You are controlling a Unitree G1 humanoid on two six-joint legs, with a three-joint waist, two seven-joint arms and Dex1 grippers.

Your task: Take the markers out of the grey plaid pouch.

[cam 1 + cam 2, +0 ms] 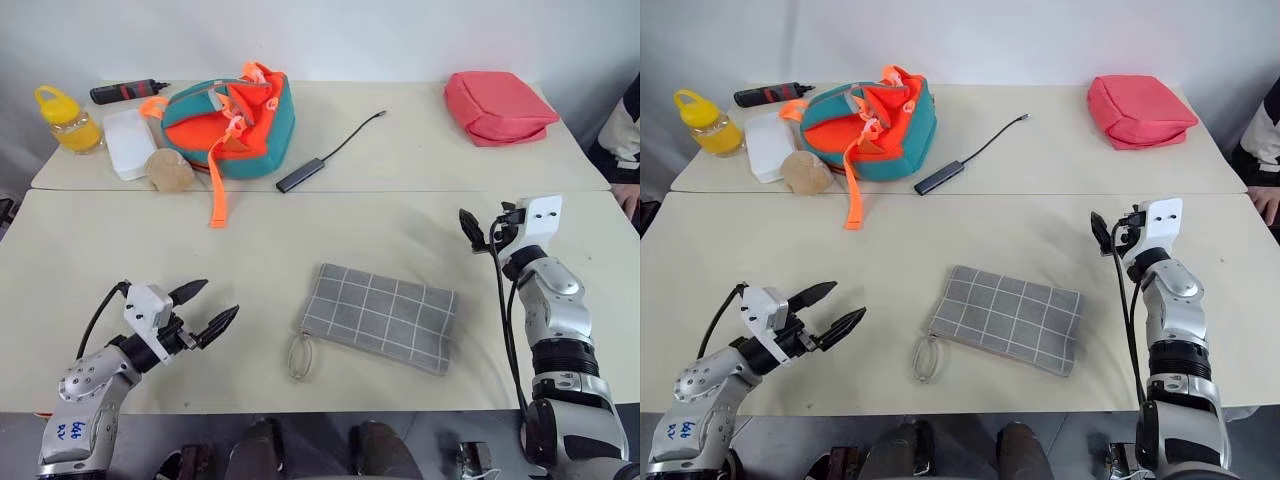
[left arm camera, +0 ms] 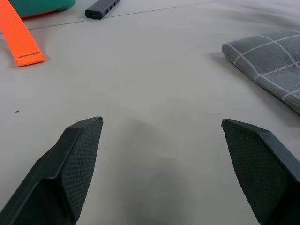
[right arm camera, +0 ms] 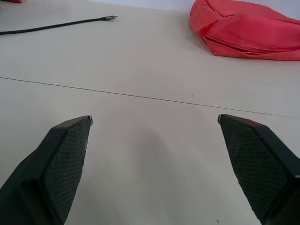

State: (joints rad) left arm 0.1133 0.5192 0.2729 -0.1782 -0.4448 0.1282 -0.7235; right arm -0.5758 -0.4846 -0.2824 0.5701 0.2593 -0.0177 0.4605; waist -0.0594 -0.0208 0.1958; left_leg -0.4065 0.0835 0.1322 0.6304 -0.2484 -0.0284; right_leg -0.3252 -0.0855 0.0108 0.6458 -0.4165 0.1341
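Observation:
The grey plaid pouch (image 1: 380, 315) lies flat near the table's front edge, its pale wrist loop (image 1: 298, 357) trailing toward me. The pouch looks closed, and the markers are hidden from view. To the left of the pouch my left gripper (image 1: 217, 299) hovers just above the table, open and pointing toward it with a gap between. In the left wrist view its fingers (image 2: 77, 168) stand wide apart and the pouch's corner (image 2: 272, 65) lies ahead. To the right of the pouch my right gripper (image 1: 485, 228) is raised, open and empty. It faces the far table, fingers (image 3: 61, 159) spread.
On the far table stand a teal-and-orange bag (image 1: 230, 115), a pink-red pouch (image 1: 497, 105), a dark hub with cable (image 1: 302, 173), a yellow bottle (image 1: 67, 120), a white box (image 1: 128, 142) and a black-and-red tube (image 1: 125, 91). A person's sleeve (image 1: 622, 130) shows at the right edge.

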